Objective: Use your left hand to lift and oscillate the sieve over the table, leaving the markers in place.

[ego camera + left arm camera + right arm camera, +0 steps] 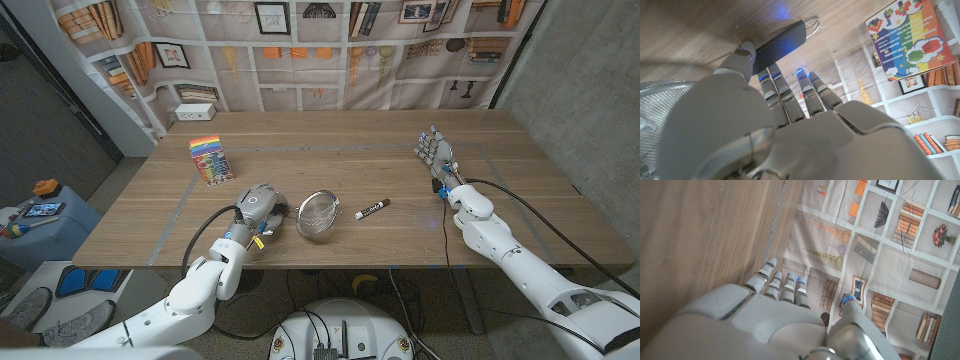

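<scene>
My left hand is wrapping its fingers around the sieve's dark handle, with the mesh bowl sitting just beside the hand on the wooden table. The marker is lying just past the bowl. My right hand is waiting well apart, holding nothing, fingers extended.

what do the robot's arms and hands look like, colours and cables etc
Both arms are glossy white rounded shells with black cables running along them. The left hand and right hand are light grey, segmented, with small blue lights at the fingertips. A yellow tag sits near the left wrist.
</scene>
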{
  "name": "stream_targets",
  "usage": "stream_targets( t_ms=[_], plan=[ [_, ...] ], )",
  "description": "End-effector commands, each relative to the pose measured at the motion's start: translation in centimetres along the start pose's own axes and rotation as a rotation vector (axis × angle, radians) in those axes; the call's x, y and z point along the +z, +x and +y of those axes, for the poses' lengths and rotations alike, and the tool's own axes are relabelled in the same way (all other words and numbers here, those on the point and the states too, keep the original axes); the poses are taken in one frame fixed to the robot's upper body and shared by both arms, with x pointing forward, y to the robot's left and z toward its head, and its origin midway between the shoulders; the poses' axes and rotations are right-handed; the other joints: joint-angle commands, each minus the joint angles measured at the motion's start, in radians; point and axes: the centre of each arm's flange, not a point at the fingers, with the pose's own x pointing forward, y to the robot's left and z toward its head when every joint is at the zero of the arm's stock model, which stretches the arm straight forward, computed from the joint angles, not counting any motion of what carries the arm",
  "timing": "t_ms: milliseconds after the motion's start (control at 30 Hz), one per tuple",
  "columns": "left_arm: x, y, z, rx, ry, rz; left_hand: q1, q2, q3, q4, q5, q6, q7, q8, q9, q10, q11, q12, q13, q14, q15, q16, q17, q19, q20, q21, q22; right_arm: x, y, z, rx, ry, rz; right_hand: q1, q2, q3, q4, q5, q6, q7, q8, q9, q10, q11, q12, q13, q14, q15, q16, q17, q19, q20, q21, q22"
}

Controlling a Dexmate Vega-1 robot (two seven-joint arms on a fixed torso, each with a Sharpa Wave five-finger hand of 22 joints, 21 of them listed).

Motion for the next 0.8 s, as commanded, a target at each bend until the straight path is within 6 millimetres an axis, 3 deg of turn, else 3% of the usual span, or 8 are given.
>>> stream_targets(
  t_ms=[33,800],
  plan=[
    [0.1,-0.1,0.0,-0.002,-0.001,0.006,0.001,0.021,0.002,0.005,0.002,0.092,0.004,0.009,0.004,0.014,-0.002,-0.001,0.001,0.008,-0.165,0.002,0.004,0.004,-0.028,0.002,0.002,0.0,-0.1,-0.1,0.001,0.002,0.0,-0.008,0.021,0.004,-0.005,0.001,0.003,-0.002,0.002,0.003,0.009,0.005,0.003,0.001,0.002,-0.001,0.007,0.0,0.01,-0.001,-0.004,0.003],
    [-0.4,-0.5,1.7,0.039,0.04,0.018,-0.005,0.051,-0.003,0.007,-0.001,0.132,0.012,0.002,0.003,0.042,-0.004,0.001,0.002,0.026,-0.158,0.003,0.004,0.006,-0.027,0.003,0.001,0.1,-0.7,-0.3,0.006,0.002,-0.005,-0.01,0.022,0.004,-0.005,0.001,0.002,-0.002,0.002,0.003,0.01,0.006,0.003,0.001,0.001,-0.001,0.008,-0.002,0.01,0.001,-0.004,0.003]
  ],
)
